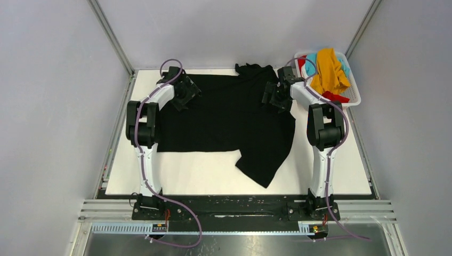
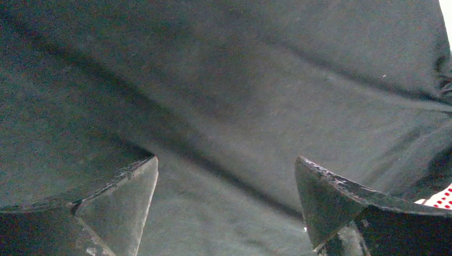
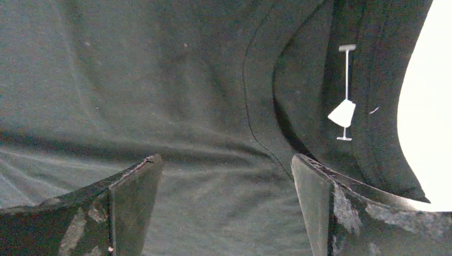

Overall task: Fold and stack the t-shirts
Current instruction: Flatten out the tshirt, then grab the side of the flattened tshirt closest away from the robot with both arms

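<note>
Left gripper (image 1: 184,95) and right gripper (image 1: 277,96) hover over the far end of the black t-shirt (image 1: 224,122); both claws released, seemingly poised to pinch it for folding.

Black t-shirt (image 1: 224,117) blankets the middle and far part of the table (image 1: 186,178) — bare surface lies open along the near edge. White basket (image 1: 354,95), heaped with a mustard-orange t-shirt (image 1: 329,72), blocks the far right corner.

Overhead overview, wrist cameras close above black t-shirt (image 1: 224,114)
</note>
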Available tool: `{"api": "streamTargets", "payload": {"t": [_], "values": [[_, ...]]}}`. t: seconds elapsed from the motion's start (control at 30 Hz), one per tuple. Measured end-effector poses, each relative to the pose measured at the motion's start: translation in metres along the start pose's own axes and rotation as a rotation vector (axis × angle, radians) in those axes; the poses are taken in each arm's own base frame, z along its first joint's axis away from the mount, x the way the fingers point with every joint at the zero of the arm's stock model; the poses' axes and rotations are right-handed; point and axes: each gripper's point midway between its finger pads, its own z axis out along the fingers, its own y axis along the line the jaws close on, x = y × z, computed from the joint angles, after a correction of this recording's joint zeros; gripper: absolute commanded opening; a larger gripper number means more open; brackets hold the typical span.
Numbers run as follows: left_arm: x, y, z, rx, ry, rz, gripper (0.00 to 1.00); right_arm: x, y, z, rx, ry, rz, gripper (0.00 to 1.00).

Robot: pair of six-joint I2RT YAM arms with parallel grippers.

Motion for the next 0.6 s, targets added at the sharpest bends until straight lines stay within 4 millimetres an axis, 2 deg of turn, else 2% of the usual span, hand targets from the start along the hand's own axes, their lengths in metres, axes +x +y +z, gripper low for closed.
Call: {"api": "streamTargets", "payload": {"t": [0.13, 0.23, 0.27, 0.33, 0.4, 0.47, 0.53, 0.6], "values": [[-0.002, 0.011, -0.016, -0.036, -0.030, 0.019, 0.99, -0.013, 0.001, -0.014, -0.012, -0.053, -0.038, 0.99], [0.008, 0.034, -0.057, -0.076, -0.063, 0.018, 0.99, -0.009, 0.003, -0.032, -0.026, -0.091, -0.066, 1.00], [0.012, 0.044, -0.074, -0.077, -0.081, 0.008, 0.99, -0.002, 0.001, -0.046, -0.036, -0.112, -0.076, 0.99], [0.021, 0.073, -0.110, -0.091, -0.115, -0.038, 0.99, 0.011, -0.003, -0.066, -0.047, -0.137, -0.084, 0.99], [0.025, 0.106, -0.131, -0.115, -0.150, -0.106, 0.99, 0.023, -0.007, -0.079, -0.055, -0.151, -0.088, 1.00], [0.030, 0.148, -0.140, -0.167, -0.172, -0.193, 0.99, 0.034, -0.012, -0.085, -0.054, -0.150, -0.087, 0.99], [0.042, 0.193, -0.139, -0.254, -0.167, -0.289, 0.99, 0.044, -0.017, -0.083, -0.047, -0.134, -0.085, 0.99], [0.060, 0.220, -0.136, -0.327, -0.136, -0.344, 0.99, 0.052, -0.021, -0.079, -0.040, -0.116, -0.083, 0.99]]}}
